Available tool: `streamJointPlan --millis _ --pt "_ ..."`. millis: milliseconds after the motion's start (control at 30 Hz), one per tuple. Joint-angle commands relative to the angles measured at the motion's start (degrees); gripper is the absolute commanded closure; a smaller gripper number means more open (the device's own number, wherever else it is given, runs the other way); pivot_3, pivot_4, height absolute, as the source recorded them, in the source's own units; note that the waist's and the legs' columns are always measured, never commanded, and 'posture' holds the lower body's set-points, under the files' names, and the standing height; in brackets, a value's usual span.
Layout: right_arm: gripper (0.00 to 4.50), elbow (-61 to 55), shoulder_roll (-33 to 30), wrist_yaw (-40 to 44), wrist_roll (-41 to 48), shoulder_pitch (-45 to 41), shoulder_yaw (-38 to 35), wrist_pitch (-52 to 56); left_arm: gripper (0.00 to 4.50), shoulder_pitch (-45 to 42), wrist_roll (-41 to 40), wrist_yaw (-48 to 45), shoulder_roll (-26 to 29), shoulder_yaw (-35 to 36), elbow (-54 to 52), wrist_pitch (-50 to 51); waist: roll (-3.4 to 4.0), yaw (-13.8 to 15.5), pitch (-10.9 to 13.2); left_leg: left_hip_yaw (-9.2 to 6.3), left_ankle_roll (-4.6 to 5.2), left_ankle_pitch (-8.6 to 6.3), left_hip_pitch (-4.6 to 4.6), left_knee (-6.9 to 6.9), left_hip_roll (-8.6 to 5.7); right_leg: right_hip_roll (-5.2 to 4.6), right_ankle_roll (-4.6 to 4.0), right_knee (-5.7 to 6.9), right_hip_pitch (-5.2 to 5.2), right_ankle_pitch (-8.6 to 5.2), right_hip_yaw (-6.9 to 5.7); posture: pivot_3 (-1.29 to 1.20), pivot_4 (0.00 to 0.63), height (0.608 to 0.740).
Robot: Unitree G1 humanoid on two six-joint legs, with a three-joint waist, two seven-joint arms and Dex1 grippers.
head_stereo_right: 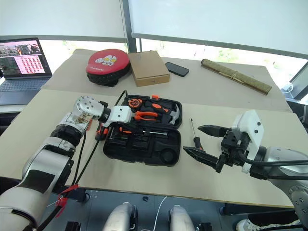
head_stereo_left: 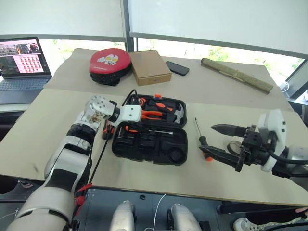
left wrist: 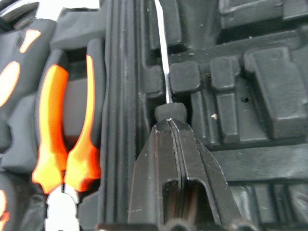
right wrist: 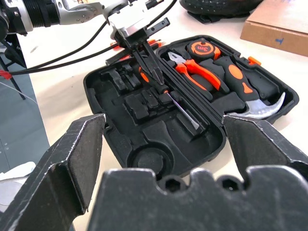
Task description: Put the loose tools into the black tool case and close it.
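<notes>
Gripping screwdriver (right wrist: 175,103) over open tool case (head_stereo_left: 149,144), left pincer (right wrist: 154,77) clenched; right pincer (head_stereo_left: 224,142) released, beside loose screwdriver (head_stereo_left: 202,139).

White-shelled arms, black cables, black two-fingered tools

At the far left edge I see an open laptop (head_stereo_left: 21,62) with its screen lit. Along the upper middle of the table (head_stereo_left: 231,91) sit a red-and-black round pad (head_stereo_left: 109,63), a brown cardboard box (head_stereo_left: 150,67) beside it, then a dark phone (head_stereo_left: 177,68). A long rolled bundle (head_stereo_left: 236,74) lies toward the upper right.
</notes>
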Motion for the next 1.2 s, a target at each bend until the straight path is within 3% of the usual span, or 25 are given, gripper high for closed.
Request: streamJointPlan --millis 33,133,233,400,433,567,767,967,1200 --pt "0.0 -1.3 0.4 -1.6 -1.8 1.4 -1.3 -1.2 4.46 0.1 1.0 0.8 -0.8 -0.3 1.8 0.5 0.0 0.0 0.0 -0.02 0.02 0.01 0.0 0.01 -0.01 0.0 0.0 0.0 0.03 0.0 0.0 0.0 0.15 0.74" --pt "0.0 -2.6 1.2 -4.8 -3.9 5.1 -4.7 -0.5 4.46 -0.7 -6.9 -4.4 -0.2 5.3 -1.8 7.9 0.0 0.0 0.0 -0.03 0.03 0.02 0.0 0.03 -0.02 -0.01 0.01 0.02 0.04 0.0 0.0 0.0 0.15 0.74" --pt "0.0 -4.5 3.8 -8.5 -4.0 11.5 -10.6 1.2 3.8 -0.4 -17.3 -13.7 1.8 10.5 -12.1 26.6 -0.01 -0.2 0.0 -0.06 0.03 0.03 -0.29 0.04 -0.02 0.01 0.01 0.11 -0.28 0.0 0.0 0.0 0.15 0.74" --pt "0.0 -10.9 11.1 -13.2 -2.7 26.8 -19.0 3.4 1.94 3.5 -34.8 -17.1 8.9 10.4 -38.7 56.9 0.08 -0.4 0.0 -0.21 0.02 0.03 -0.35 -0.04 -0.01 0.03 0.06 0.13 -0.32 -0.07 -0.04 0.0 0.15 0.74" --pt "0.0 -12.0 12.4 -14.1 -2.9 29.1 -19.3 3.5 1.82 4.2 -37.4 -17.1 10.0 10.4 -42.5 60.5 0.17 -0.5 0.0 -0.23 0.02 0.03 -0.32 -0.04 -0.02 0.03 0.07 0.15 -0.3 -0.1 -0.04 0.0 0.15 0.74" --pt "0.0 -14.2 15.4 -17.7 -3.7 32.4 -15.4 3.2 0.2 5.8 -40.9 -17.1 11.4 10.5 -49.9 65.8 0.33 -0.7 0.0 -0.31 0.01 0.04 -0.11 0.02 -0.03 0.0 0.07 0.17 -0.11 -0.13 -0.01 0.0 0.15 0.74" --pt "0.0 -9.1 15.5 -23.4 -9.8 21.2 0.1 3.9 0.09 6.0 -39.9 -17.1 11.2 7.9 -51.1 63.1 0.34 -1.6 0.0 -0.31 0.19 0.23 0.17 0.03 -0.08 0.06 -0.07 0.13 0.1 -0.32 0.08 0.0 0.15 0.74" --pt "0.0 3.3 18.1 -27.7 -21.3 7.5 14.0 1.9 0.09 6.4 -38.5 -16.5 10.6 6.9 -52.9 61.5 0.36 -1.6 0.0 -0.36 0.2 0.23 0.0 -0.05 -0.17 0.06 -0.09 0.14 -0.11 -0.11 0.12 0.0 0.15 0.74" --pt "0.0 12.3 23.0 -30.4 -29.5 -0.3 21.5 1.3 0.09 6.2 -36.9 -14.8 10.5 6.9 -52.4 60.3 0.43 -1.4 0.1 -0.41 0.21 0.24 -0.23 -0.05 -0.28 0.02 -0.01 0.16 -0.3 -0.13 0.14 0.0 0.15 0.74"
